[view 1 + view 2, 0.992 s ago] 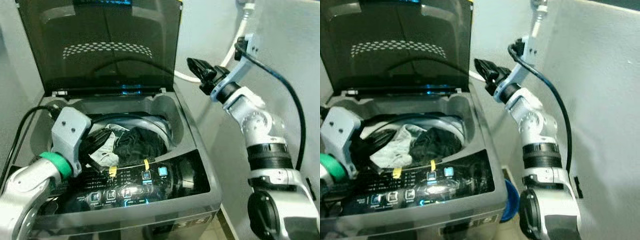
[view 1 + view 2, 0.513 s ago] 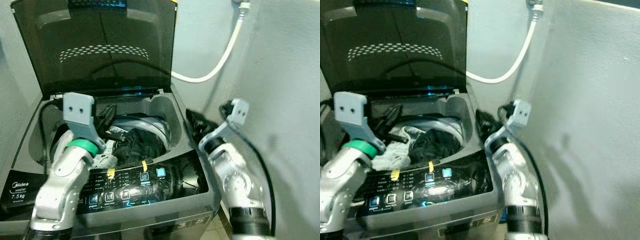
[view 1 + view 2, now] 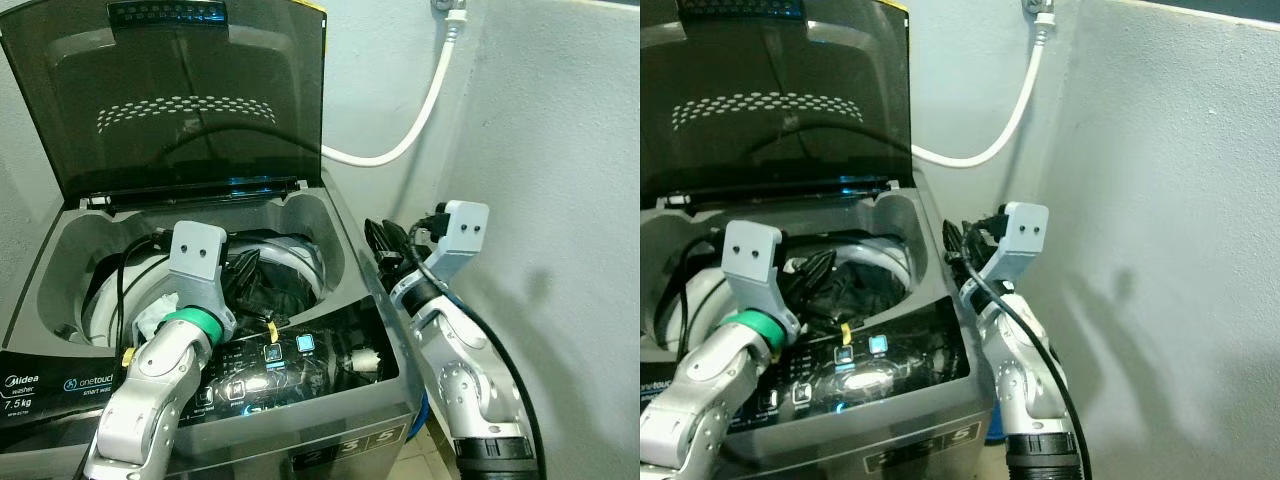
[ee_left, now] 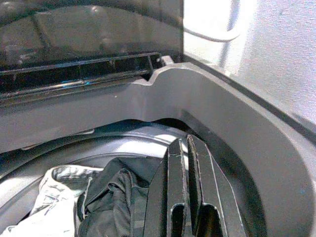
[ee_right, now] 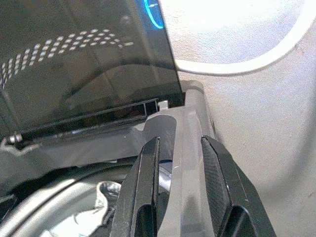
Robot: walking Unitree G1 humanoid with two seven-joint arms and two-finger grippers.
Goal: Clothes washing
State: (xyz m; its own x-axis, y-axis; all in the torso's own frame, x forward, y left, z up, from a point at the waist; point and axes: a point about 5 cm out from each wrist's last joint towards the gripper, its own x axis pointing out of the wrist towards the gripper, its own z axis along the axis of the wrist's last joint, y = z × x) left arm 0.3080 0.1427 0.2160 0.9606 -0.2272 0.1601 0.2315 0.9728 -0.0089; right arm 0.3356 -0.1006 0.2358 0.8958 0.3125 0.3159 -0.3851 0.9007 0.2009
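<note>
With the clothes (image 4: 106, 197) lying in the washer (image 3: 330, 215) drum, the left gripper (image 4: 182, 197), jaws clenched empty, should lift clear while the right gripper (image 5: 180, 182), jaws released near the rim, pulls away before closing the lid (image 3: 190, 90).

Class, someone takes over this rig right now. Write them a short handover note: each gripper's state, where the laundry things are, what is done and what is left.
Left gripper: fingers shut and empty, poised over the drum above the clothes.
Right gripper: open, in the air near the right rim of the washing machine, holding nothing.
Dark garment and light garment lie in the drum.
Lid stands open; control panel is lit.
Done: clothes loaded.
Left, probably: withdraw both arms, close the lid, start the cycle. Detergent cannot be judged.
</note>
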